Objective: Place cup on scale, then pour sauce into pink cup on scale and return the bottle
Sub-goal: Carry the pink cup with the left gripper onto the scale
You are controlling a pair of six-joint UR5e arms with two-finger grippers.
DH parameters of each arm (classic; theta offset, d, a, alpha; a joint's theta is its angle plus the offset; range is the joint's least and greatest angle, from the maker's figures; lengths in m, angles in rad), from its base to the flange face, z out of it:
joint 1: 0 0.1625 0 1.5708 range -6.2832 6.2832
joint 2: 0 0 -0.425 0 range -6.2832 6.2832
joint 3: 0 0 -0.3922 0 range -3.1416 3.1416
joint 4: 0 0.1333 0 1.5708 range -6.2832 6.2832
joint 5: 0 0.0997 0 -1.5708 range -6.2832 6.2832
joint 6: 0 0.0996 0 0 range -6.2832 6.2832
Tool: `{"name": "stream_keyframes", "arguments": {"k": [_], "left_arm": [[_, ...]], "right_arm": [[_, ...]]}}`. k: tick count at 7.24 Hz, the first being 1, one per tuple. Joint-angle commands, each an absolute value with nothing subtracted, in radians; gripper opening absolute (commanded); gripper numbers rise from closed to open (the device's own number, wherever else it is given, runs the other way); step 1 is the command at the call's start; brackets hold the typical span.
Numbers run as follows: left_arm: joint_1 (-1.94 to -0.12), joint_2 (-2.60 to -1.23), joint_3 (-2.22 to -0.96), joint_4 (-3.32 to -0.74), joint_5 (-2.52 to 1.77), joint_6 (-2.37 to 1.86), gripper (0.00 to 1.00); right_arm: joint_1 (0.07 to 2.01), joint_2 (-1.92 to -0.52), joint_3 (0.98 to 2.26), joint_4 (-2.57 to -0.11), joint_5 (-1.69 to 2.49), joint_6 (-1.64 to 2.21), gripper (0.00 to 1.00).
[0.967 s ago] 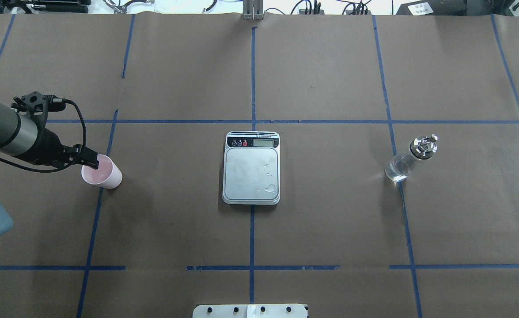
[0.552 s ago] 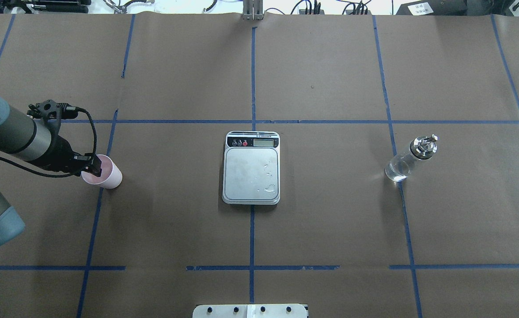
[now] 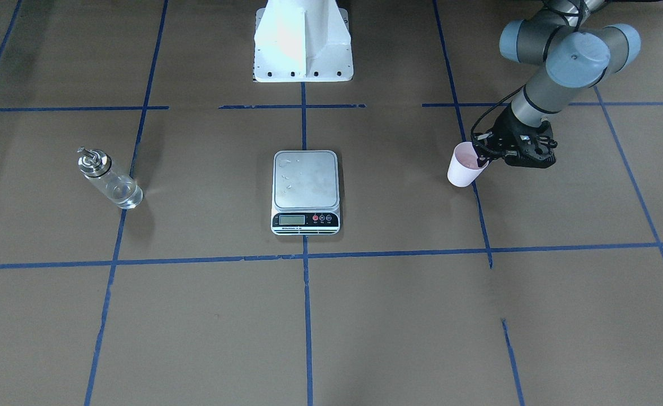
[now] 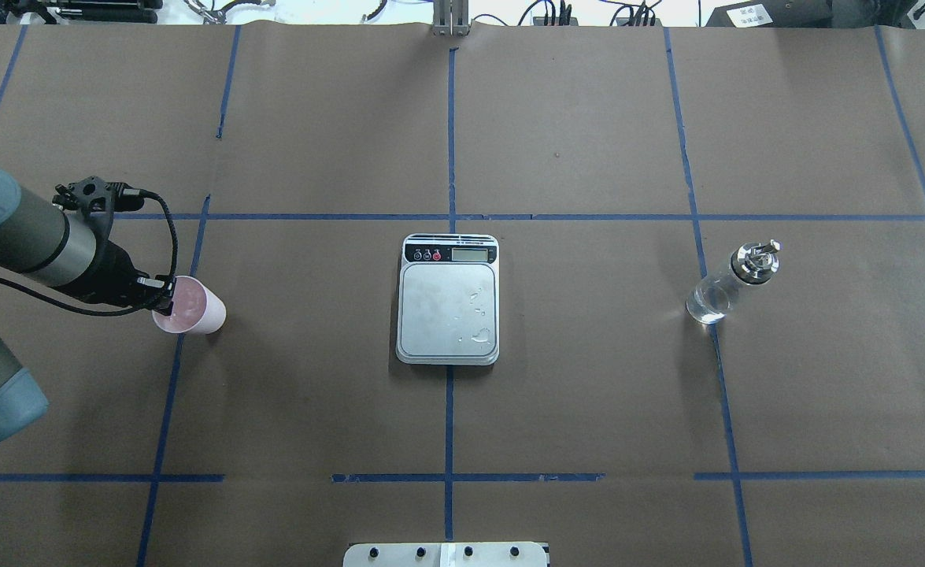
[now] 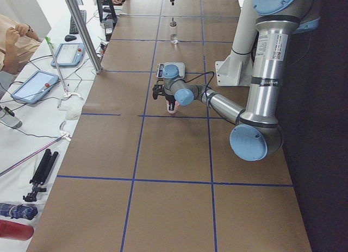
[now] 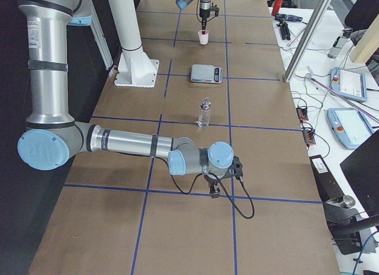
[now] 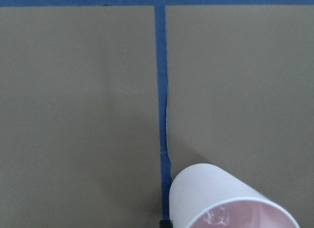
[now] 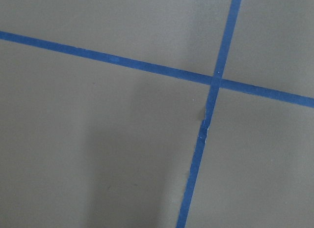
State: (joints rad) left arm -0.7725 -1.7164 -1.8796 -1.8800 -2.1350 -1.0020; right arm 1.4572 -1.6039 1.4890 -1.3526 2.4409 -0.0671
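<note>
The job is at its first step: getting the cup (image 4: 190, 308) onto the scale (image 4: 448, 299). No pouring has begun.

From the overhead view, the cup is far over on the left side of the surface (image 4: 588, 409), beside a blue tape line (image 4: 169, 394). The scale sits in the middle, well apart from the cup, and nothing stands on its silver top. The bottle (image 4: 726, 287) stands far over on the right with the clear sauce (image 4: 706, 303) inside it. Nobody is holding it.

The left arm (image 4: 29, 244) comes in from the left and reaches low, with its wrist pointing down over the cup. The left jaws are pinched on the cup's rim, one finger inside and one outside, I think. I cannot tell if the cup's bottom is off the surface yet.

Next, I think the arm needs to lift the cup a bit, carry it right to the scale, and set it down flat in the middle of the silver top. It has to keep the cup's mouth up and then let go gently, so the cup does not tip.

The right arm (image 6: 124, 143) lies stretched out low, near its own end of the surface and well away from the bottle. The right jaws are open.
</note>
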Motion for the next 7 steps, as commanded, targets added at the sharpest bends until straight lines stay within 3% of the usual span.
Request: {"name": "stream_keyframes", "arguments": {"k": [1,3,5,7], "left_arm": [[-0.758,-1.992,-1.937,-1.593,-2.119,-1.130,0.00],[-0.634,-2.167,-1.907,-1.522,-2.041,-1.259,0.00],[-0.574,-2.322,-1.713,-1.523,-1.978,-1.262,0.00],[-0.536,-2.370,-1.642,-1.529,-1.965,-1.262,0.00]], "right_arm": [[1.457,-1.603,1.493,-1.351,2.444,-0.066,1.00],[1.457,-1.603,1.496,-1.351,2.473,-0.067,1.00],[1.457,-1.603,1.497,-1.351,2.473,-0.067,1.00],[1.457,-1.603,1.497,-1.350,2.474,-0.067,1.00]]}}
